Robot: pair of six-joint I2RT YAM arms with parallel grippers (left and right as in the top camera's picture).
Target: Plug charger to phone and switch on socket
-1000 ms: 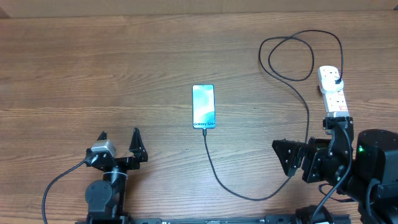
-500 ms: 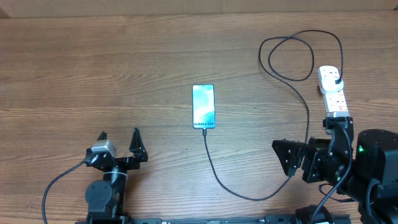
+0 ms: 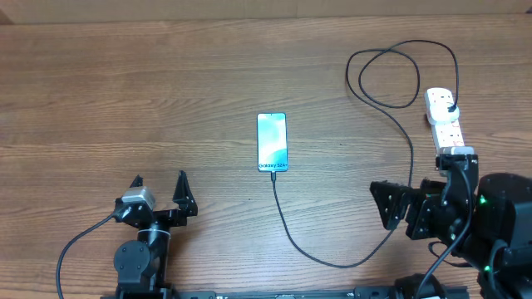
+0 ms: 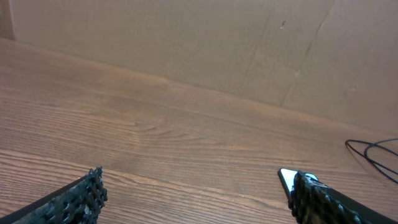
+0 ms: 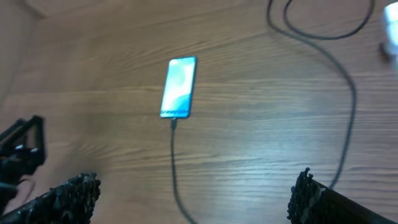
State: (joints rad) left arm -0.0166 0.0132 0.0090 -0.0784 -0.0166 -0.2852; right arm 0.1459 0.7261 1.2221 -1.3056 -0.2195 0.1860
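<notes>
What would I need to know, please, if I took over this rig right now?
Left gripper: open, empty, well away from the job's things.
Right gripper: open, empty, by the socket's near end.
Phone: lying flat, screen up and lit, centre of the overhead view.
Charger: tip appears seated in the phone's near end; plug sits in the socket.
Left to do: the socket switch. Its state is too small to tell, so check it and press it if it is off.

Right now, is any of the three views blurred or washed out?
Overhead: sharp and evenly lit, the phone screen bright but not blown out. Right wrist: soft throughout, the charger cable smeared, the socket a white blur at the edge. Left wrist: table grain crisp, no glare.
</notes>
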